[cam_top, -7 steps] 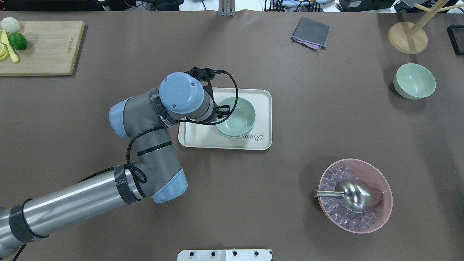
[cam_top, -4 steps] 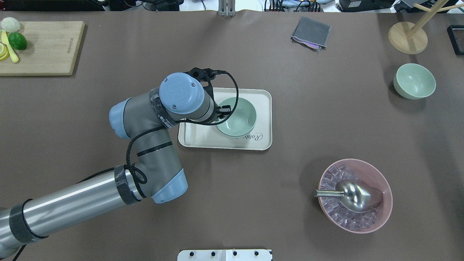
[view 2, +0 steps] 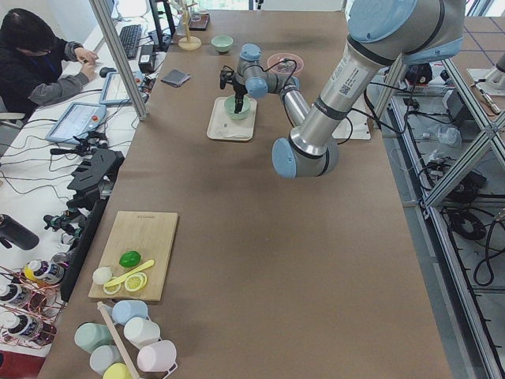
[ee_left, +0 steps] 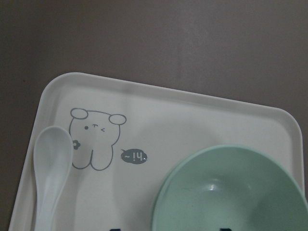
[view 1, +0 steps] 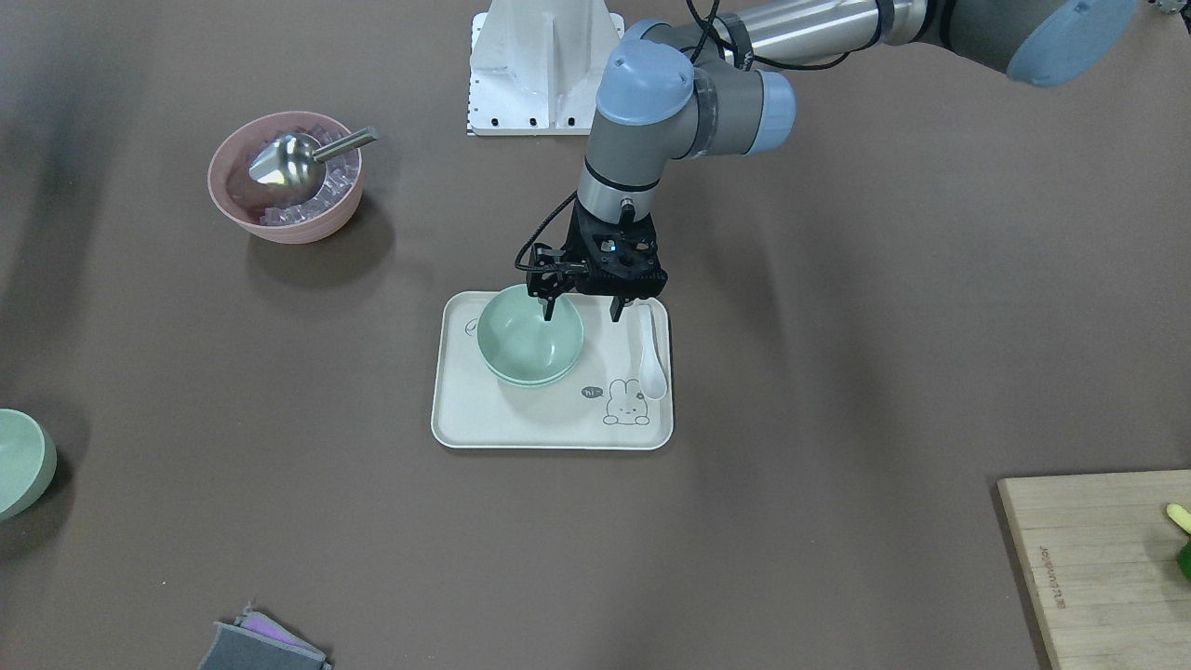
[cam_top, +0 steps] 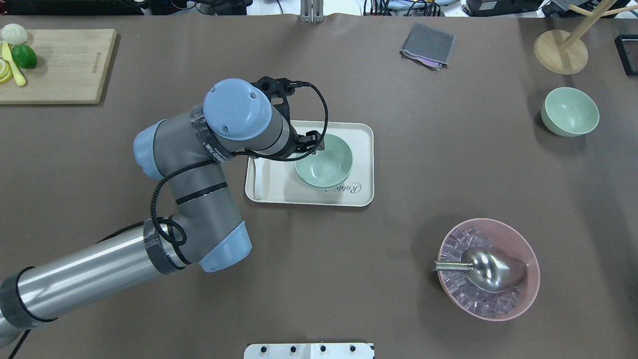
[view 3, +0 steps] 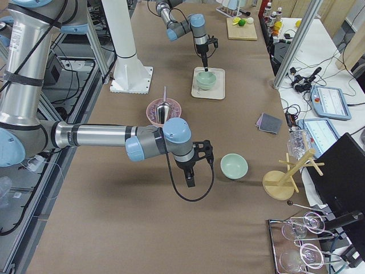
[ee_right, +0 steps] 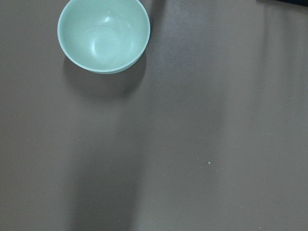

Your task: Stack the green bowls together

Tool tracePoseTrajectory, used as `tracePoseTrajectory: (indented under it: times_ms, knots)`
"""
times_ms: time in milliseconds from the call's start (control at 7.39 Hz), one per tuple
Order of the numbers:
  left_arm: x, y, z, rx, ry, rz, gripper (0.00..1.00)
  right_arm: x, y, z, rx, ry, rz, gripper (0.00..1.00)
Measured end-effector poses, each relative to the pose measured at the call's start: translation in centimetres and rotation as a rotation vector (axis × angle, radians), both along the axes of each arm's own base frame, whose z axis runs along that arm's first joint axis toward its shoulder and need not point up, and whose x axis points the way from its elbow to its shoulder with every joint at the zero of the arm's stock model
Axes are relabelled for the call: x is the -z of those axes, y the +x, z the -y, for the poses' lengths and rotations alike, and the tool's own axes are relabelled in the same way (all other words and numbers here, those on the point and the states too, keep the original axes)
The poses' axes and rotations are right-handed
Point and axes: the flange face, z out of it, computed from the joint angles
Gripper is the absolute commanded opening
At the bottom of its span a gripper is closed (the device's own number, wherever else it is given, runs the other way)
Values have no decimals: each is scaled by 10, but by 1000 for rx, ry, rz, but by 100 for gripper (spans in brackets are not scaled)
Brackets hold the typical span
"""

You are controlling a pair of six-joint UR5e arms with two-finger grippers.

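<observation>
Two green bowls (view 1: 528,342) sit nested on the tray (view 1: 521,423) under the open left pincer (view 1: 582,310), the third bowl (cam_top: 569,110) stands unstacked well apart from the tray, and I cannot tell the right pincer's state.

A long brown-topped table (cam_top: 448,164) fills the middle of the room, lit evenly from above, so the shadows on it are soft and blurred. Along one long side runs a white desk (view 2: 31,181) strewn with cables (view 2: 43,150), where a person (view 2: 35,55) sits behind slanting metal posts (view 2: 118,59). The floor (view 2: 473,332) on the opposite side is grey.
</observation>
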Motion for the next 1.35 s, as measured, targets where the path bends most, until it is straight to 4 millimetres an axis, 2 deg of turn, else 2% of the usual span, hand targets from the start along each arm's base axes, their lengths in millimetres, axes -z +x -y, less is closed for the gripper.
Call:
tracePoseTrajectory:
  times_ms: [135,270,541,676,947,1082,1217,1352]
  knots:
    - [-10,-38,-3,-40,18,27,98,0,0,0,2,0,3,100]
    - [-25,-89,-5,-84,53,67,98,0,-1,-1,3,-1,5,100]
    - [-67,-209,9,-169,121,155,98,-1,-1,-1,3,-4,6,100]
    - [-101,-267,20,-220,162,193,98,-1,-1,0,5,-2,6,100]
    - [-196,-388,43,-350,238,247,98,2,-1,2,10,11,5,100]
    - [-246,-437,51,-392,245,250,98,4,-1,5,9,18,4,100]
    - [-292,-466,54,-424,231,251,98,7,-2,14,2,16,6,100]
    - [-326,-481,51,-443,205,253,98,1,-4,35,-21,-11,10,100]
